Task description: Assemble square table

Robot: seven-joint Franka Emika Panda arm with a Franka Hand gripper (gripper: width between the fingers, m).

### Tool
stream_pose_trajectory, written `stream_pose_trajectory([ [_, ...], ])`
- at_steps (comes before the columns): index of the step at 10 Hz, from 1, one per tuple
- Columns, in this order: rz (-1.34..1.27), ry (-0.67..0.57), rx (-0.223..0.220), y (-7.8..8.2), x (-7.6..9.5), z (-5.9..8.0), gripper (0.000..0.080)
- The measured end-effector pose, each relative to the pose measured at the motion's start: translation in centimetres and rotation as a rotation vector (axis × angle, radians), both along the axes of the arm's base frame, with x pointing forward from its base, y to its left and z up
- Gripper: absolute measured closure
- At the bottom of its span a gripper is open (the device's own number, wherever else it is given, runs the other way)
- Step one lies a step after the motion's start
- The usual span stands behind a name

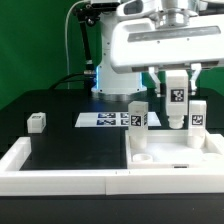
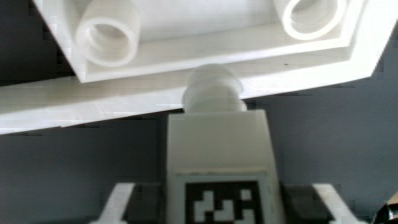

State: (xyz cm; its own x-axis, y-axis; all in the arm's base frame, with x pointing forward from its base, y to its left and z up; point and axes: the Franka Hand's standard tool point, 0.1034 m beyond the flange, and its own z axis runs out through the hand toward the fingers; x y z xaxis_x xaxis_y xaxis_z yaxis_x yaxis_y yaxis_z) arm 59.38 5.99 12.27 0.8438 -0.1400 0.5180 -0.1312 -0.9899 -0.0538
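Rim wall (image 1: 60,180), white, runs along the front of the black tabletop (image 1: 70,145). Slab (image 1: 190,150) lies flat behind it at the exterior view's right, with round holes facing up. Claw (image 1: 176,95) hangs above the slab, narrowly closed on the held leg (image 1: 177,120), which is upright with its tag facing outward. In the wrist view the leg's rounded peg (image 2: 214,90) points at the slab's edge; whether they touch cannot be told. Second leg (image 1: 137,117) and third leg (image 1: 198,118) stand upright on either side. Fourth leg (image 1: 37,122) sits well apart at the exterior view's left, and the marker board (image 1: 103,120) lies between it and the second leg.
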Motion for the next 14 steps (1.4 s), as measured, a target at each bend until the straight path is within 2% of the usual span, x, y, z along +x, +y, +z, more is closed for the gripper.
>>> stream_pose_trajectory([
  [4, 0.005, -0.018, -0.009, 0.0, 0.0, 0.0, 0.0512],
  [5, 0.015, -0.047, -0.02, 0.7, -0.4, -0.6, 0.0512],
  [6, 0.022, -0.032, -0.008, 2.6, -0.7, -1.1, 0.0512],
  [7, 0.031, -0.076, -0.016, 3.7, -0.5, -1.0, 0.0512],
  [8, 0.039, -0.105, -0.032, 4.0, -0.7, -1.6, 0.0512],
  [9, 0.048, -0.03, -0.022, 4.6, -1.3, -3.0, 0.0512],
  [10, 0.047, -0.046, -0.023, 4.4, -1.0, -2.5, 0.0512],
  [12, 0.048, -0.042, -0.025, 4.4, -1.1, -2.8, 0.0512],
  [14, 0.061, -0.03, -0.021, 5.4, -1.1, -3.0, 0.0512],
])
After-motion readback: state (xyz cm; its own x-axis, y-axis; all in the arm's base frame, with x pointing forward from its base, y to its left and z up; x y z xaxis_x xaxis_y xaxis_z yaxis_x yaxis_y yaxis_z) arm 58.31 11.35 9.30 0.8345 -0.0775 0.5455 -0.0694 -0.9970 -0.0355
